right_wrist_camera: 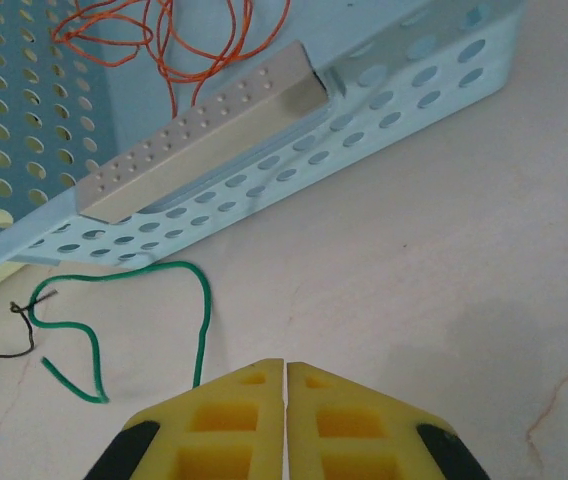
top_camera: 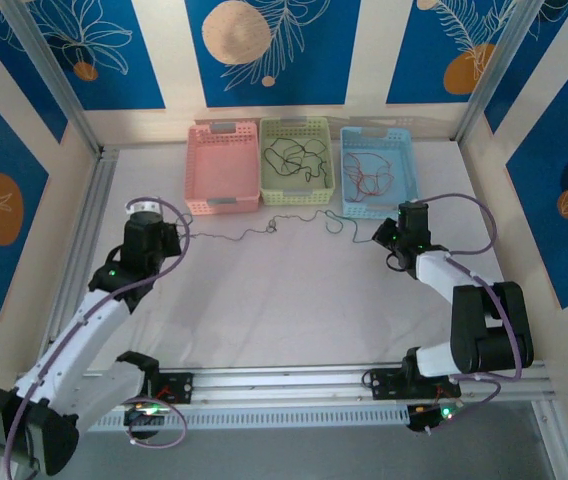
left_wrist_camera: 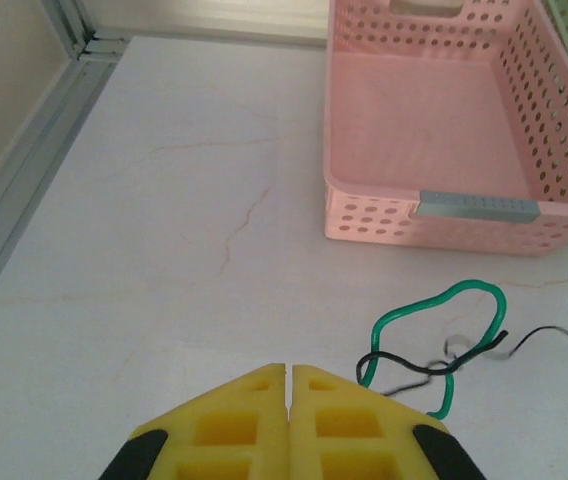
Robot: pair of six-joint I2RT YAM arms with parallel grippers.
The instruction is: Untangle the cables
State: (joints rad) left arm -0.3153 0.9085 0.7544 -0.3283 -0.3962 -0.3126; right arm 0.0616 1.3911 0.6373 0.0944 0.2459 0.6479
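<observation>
Green cable (left_wrist_camera: 404, 312) and black cable (left_wrist_camera: 399, 362) lie crossed on the bench (left_wrist_camera: 164, 250), just right of the left fingers (left_wrist_camera: 239, 415). The green one arches in a loop and drops behind the finger's edge. The left fingers are clenched, pads meeting along a hairline slit; whether a strand is pinched beneath them cannot be told.

In the right wrist view the green cable (right_wrist_camera: 204, 320) curves from a small knot (right_wrist_camera: 19, 310) down to the edge of the right fingers (right_wrist_camera: 234, 415). These are likewise clenched, and any grip on the cable cannot be told.

From above, the thin strand (top_camera: 234, 237) runs across the bench between the two grippers, with a small tangle near its middle.

The strand lies just in front of three baskets at the far edge. The pink basket (top_camera: 192, 170) stands beyond the left fingers. The green basket (top_camera: 297, 123) holds dark cables (top_camera: 299, 160). The blue basket (top_camera: 376, 133) holds orange cables (right_wrist_camera: 164, 40), and its near wall stands close ahead of the right fingers.

Bare bench extends left to the aluminium rail (left_wrist_camera: 14, 200) and from the strand back to the near rail (top_camera: 294, 380).
</observation>
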